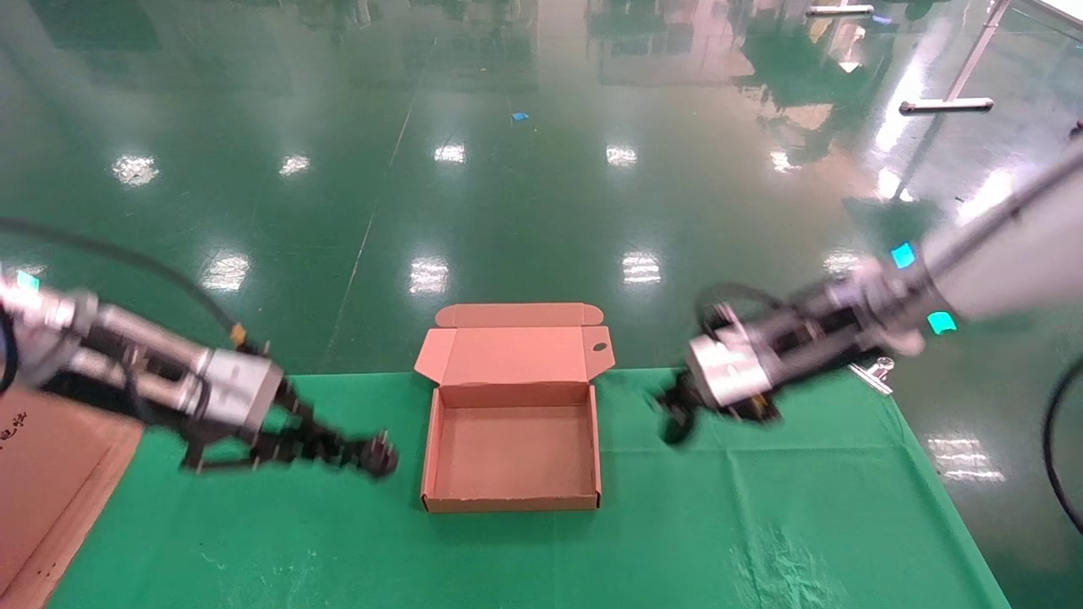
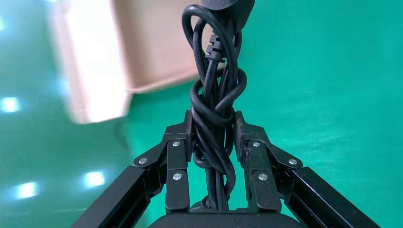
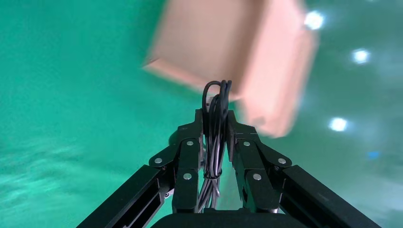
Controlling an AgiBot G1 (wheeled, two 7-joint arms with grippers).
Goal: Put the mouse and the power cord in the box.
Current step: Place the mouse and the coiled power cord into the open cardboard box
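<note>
Left gripper (image 2: 212, 135) pinches the thick black coiled power cord (image 2: 215, 99) mid-bundle: floppy, stays knotted. Right gripper (image 3: 215, 130) clamps the black mouse's thin looped cable (image 3: 215, 118); light, dangling load.

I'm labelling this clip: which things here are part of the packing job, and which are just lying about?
Part of the job:
- power cord, clamped in the left gripper
- mouse cable, clamped in the right gripper
- open box, nothing inside

Lying about:
- flat cardboard
- metal clip
</note>
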